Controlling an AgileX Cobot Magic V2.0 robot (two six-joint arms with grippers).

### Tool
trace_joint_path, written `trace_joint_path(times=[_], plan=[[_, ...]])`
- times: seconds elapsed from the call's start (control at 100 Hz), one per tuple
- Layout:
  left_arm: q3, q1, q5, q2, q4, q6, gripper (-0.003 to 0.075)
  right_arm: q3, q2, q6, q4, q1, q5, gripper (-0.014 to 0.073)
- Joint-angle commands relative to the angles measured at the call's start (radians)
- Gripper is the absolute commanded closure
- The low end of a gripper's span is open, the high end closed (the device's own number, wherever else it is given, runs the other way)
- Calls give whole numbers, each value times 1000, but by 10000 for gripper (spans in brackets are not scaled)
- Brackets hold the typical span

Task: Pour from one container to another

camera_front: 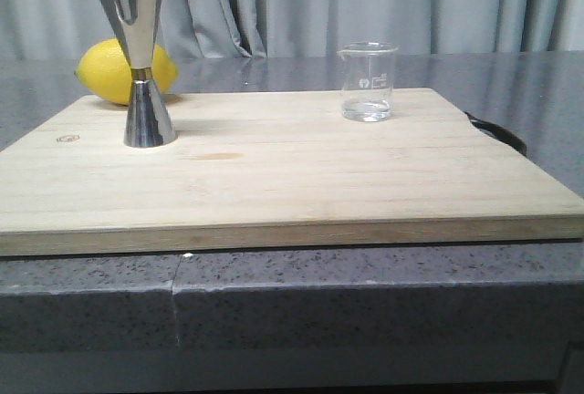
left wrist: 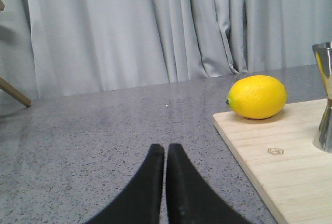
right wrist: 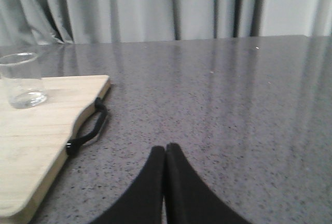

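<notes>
A small clear glass beaker (camera_front: 368, 82) stands upright at the back right of the wooden board (camera_front: 274, 184); it also shows in the right wrist view as the beaker (right wrist: 22, 80). The tall steel jigger (camera_front: 141, 64) stands upright at the board's back left, and its edge is the jigger (left wrist: 324, 97) in the left wrist view. My left gripper (left wrist: 165, 149) is shut and empty over the grey counter, left of the board. My right gripper (right wrist: 165, 149) is shut and empty over the counter, right of the board. Neither gripper appears in the front view.
A yellow lemon (camera_front: 123, 71) lies behind the jigger at the board's back left corner. A black strap handle (right wrist: 88, 128) hangs off the board's right side. Grey speckled counter (camera_front: 365, 275) surrounds the board; grey curtains (camera_front: 319, 2) hang behind.
</notes>
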Motion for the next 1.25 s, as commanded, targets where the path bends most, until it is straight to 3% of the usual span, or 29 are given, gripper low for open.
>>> trace_joint_path(times=[0.0, 0.19, 1.24], plan=[[13, -1, -81, -26, -10, -6, 739, -14, -20, 27, 1, -46, -99, 656], [13, -1, -81, -26, -10, -6, 739, 29, -20, 57, -11, -51, -152, 656], [13, -1, -81, -26, -10, -6, 739, 27, -20, 68, -40, -49, -119, 656]])
